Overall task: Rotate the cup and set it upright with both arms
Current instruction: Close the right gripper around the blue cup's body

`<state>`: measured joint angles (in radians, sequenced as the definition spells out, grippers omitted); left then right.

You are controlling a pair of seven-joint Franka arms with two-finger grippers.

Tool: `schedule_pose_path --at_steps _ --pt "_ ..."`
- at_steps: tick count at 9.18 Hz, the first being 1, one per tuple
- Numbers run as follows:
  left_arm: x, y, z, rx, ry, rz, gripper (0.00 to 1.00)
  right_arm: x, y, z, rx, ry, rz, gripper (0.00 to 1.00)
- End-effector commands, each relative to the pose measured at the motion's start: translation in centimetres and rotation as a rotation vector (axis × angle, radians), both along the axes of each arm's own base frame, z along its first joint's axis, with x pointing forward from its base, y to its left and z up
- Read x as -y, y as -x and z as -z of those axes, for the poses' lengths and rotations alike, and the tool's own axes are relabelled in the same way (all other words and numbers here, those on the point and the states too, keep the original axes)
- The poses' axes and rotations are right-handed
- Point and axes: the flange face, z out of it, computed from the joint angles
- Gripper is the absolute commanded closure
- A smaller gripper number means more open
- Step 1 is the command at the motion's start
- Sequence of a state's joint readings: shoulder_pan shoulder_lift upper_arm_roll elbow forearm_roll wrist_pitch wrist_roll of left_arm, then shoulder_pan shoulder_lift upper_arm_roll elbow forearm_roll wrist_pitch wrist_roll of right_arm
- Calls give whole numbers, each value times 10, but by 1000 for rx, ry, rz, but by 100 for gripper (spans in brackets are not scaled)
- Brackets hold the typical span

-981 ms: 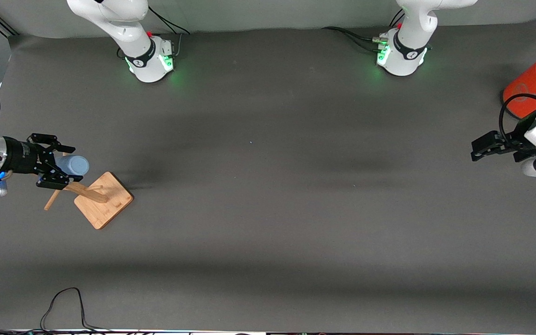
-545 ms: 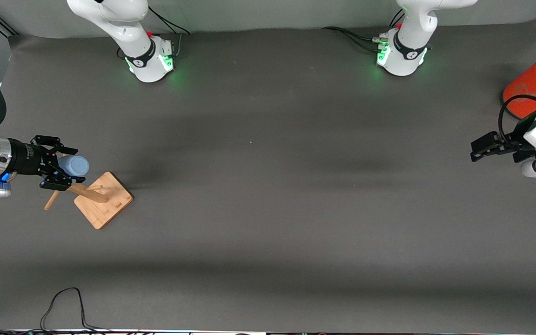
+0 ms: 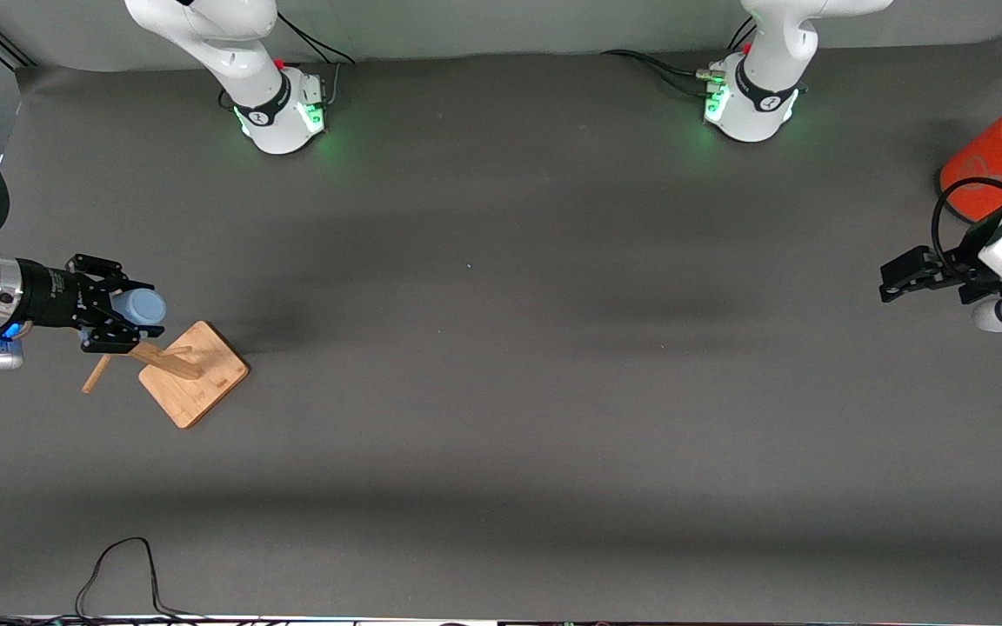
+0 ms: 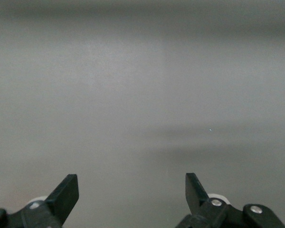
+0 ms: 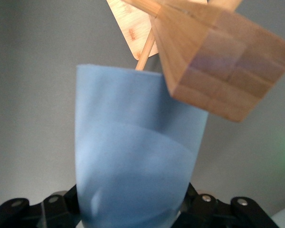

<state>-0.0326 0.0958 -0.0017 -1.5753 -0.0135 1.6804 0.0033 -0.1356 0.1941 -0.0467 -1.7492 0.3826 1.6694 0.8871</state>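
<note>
The cup (image 3: 137, 306) hangs on a peg of the wooden rack (image 3: 192, 374), at the right arm's end of the desk. It lies almost sideways, above the rack's flat base. The right tool (image 3: 123, 315) is around the cup, one finger on each side of it. In the right wrist view the blue wall of the cup (image 5: 133, 156) fills the space between the two black fingers, so I judge the right tool is still closing on the cup, but the contact places themselves are hidden by the cup's body. The block of the rack (image 5: 213, 61) is very close to the cup's rim there.

The left tool (image 3: 899, 274) waits over the left arm's end of the desk, near the orange cylinder (image 3: 992, 161), with nothing in it. In the left wrist view its fingers (image 4: 66, 192) stand wide apart, and only the bare desk (image 4: 142, 95) is between them.

The risk now is in taking the cup off the peg. If the right arm pulls in a direction that is not along the peg, the rim can catch on the wood and the light rack may tip or slide. The cup is tapered and smooth, so a weak hold could let it slip out during the rotation. The hand-over to the left tool also needs good alignment, or the cup may fall on the desk.
</note>
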Motion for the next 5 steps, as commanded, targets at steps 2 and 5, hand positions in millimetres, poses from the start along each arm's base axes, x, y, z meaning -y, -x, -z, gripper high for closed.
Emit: schedule_pose_path --at_steps 2,5 --pt "-3 -1 -2 -9 -5 9 0 -2 2 -11 32 -37 -1 78" --pt "-3 -2 1 -14 -7 9 0 -6 -1 -19 40 -35 4 82"
